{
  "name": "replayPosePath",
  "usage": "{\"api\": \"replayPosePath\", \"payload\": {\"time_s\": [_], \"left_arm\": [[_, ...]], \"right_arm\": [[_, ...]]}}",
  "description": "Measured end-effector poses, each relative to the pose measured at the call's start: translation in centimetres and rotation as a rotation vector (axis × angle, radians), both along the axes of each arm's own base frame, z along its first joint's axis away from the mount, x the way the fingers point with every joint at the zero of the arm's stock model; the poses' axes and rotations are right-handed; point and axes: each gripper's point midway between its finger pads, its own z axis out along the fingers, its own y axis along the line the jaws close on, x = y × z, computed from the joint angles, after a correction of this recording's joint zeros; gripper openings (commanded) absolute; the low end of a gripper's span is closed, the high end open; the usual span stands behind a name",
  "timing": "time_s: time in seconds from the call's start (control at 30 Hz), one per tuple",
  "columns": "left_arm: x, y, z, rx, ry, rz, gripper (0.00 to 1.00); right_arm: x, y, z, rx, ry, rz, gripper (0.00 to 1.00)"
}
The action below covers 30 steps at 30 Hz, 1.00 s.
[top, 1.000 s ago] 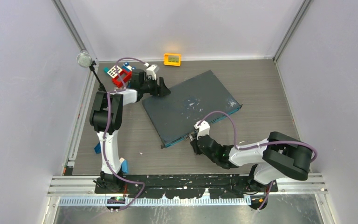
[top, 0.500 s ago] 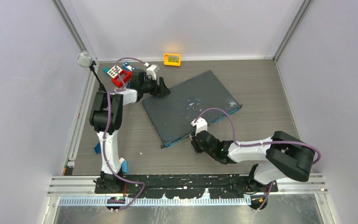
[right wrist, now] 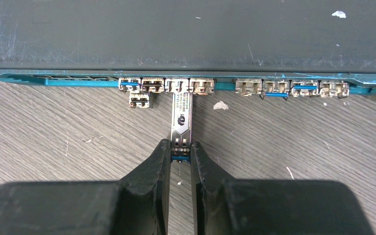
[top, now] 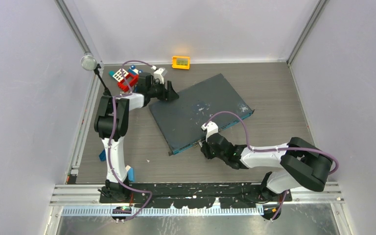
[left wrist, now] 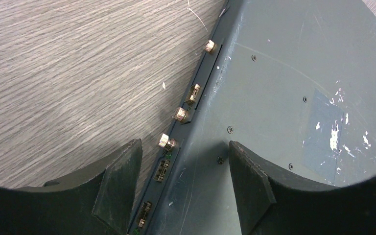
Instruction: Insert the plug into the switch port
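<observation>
The switch is a large flat dark-grey box (top: 199, 112) with white scuffs, lying askew on the table. Its thin teal-blue front face (right wrist: 78, 81) carries a row of small ports. My right gripper (right wrist: 180, 147) is shut on the rear end of a slim silver plug (right wrist: 181, 117), whose front end sits in a port (right wrist: 180, 86) near the row's middle. In the top view the right gripper (top: 206, 145) is at the near edge of the switch. My left gripper (left wrist: 181, 161) is open and straddles the switch's far-left corner (top: 169, 94), touching nothing visible.
A small orange-yellow box (top: 180, 62) lies at the back wall. Red, white and blue toy pieces (top: 124, 78) sit by the left arm. A round lamp on a stalk (top: 88, 62) stands at back left. Brass thumbscrews (left wrist: 166, 142) line the switch's rear edge.
My right gripper has turned slightly but stayed in place, holding the plug at the port row. The left arm and the switch have not moved.
</observation>
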Motion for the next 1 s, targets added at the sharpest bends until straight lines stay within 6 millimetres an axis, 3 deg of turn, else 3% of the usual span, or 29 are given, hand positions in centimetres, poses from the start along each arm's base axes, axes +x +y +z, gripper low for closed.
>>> {"api": "replayPosePath", "payload": {"time_s": [1.0], "left_arm": [[-0.05,-0.05,0.00,-0.001,0.000,-0.004,0.66]], "right_arm": [[-0.08,0.45,0.28,0.043,0.079,-0.061,0.00]]}}
